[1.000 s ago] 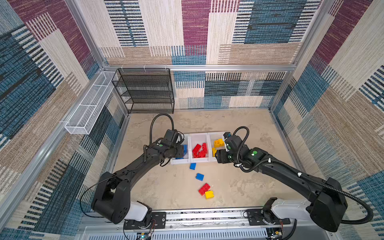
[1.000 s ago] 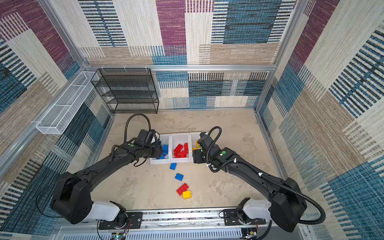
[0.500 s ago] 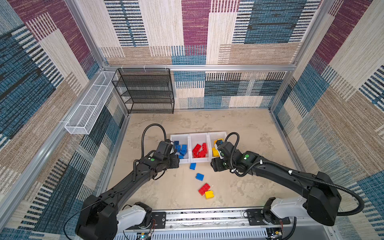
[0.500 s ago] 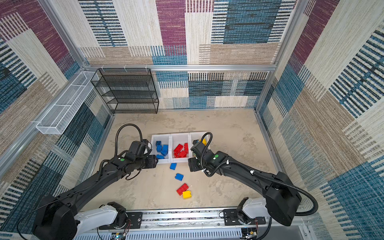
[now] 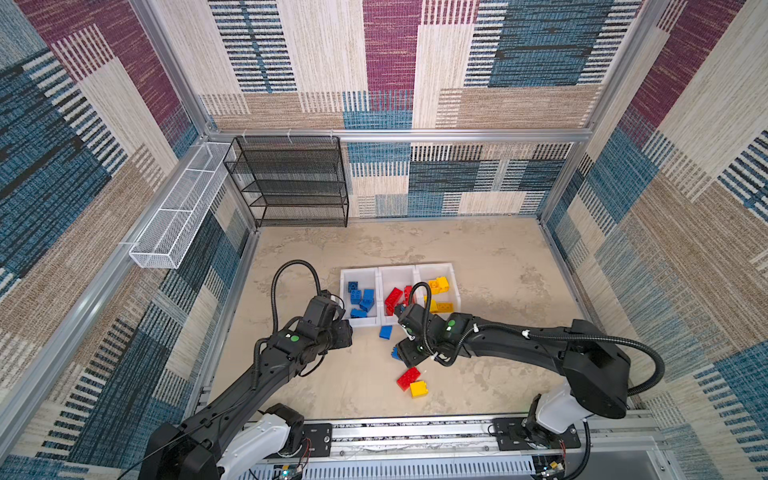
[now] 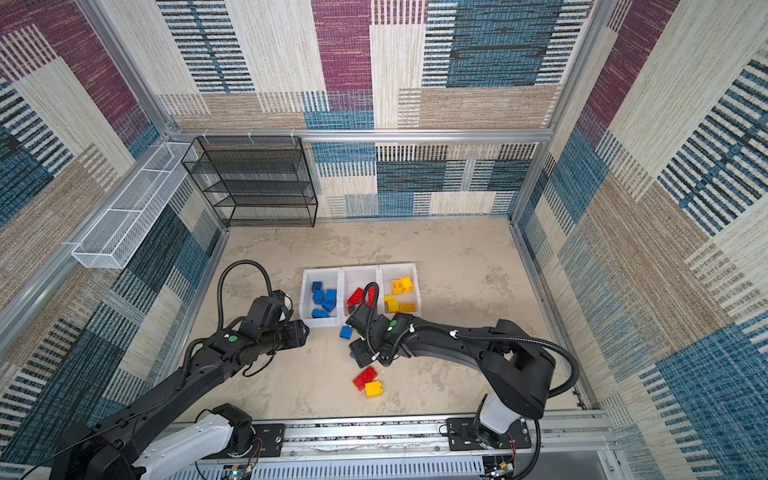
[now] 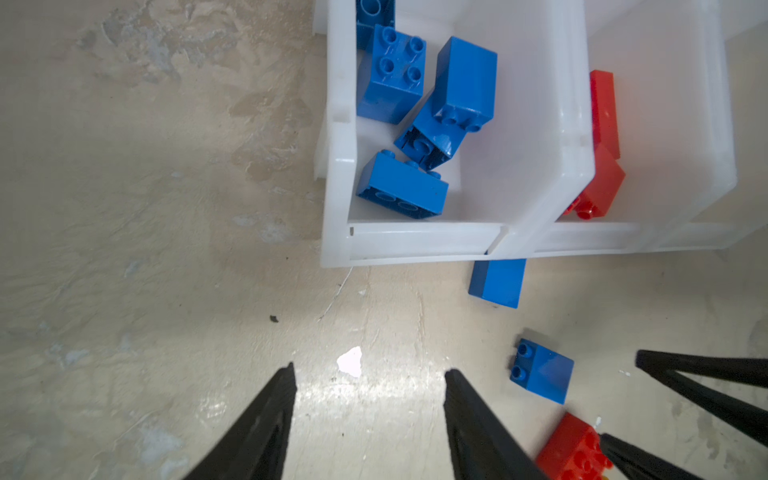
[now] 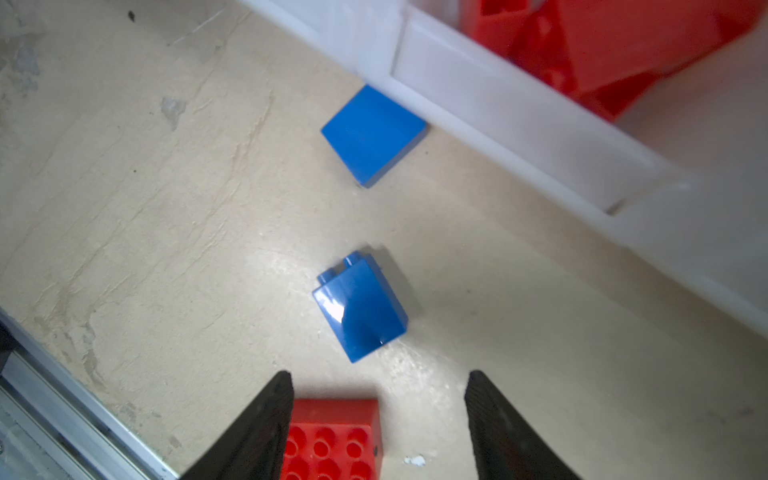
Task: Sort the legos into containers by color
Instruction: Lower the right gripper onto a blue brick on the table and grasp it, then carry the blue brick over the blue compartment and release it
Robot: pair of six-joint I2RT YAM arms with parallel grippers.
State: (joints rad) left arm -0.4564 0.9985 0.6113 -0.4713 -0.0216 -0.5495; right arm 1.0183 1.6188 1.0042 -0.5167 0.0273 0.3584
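Pulled back from bins (image 7: 415, 243) | left hand (image 7: 370, 369) spread, empty | right hand (image 8: 379, 373) spread over blue brick (image 8: 332, 436)

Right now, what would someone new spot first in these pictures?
The bright legos: blue, red and yellow ones sit sorted in three white containers side by side. On the table nearer the camera, a red brick, a yellow brick and two blue bricks lie loose. The right pincer hangs open above them.

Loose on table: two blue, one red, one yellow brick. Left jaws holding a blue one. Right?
No. The left wrist view shows the left gripper with jaws open, holding nothing. Rest holds: smooth-topped blue brick, tipped blue brick, red brick and yellow brick lie loose.
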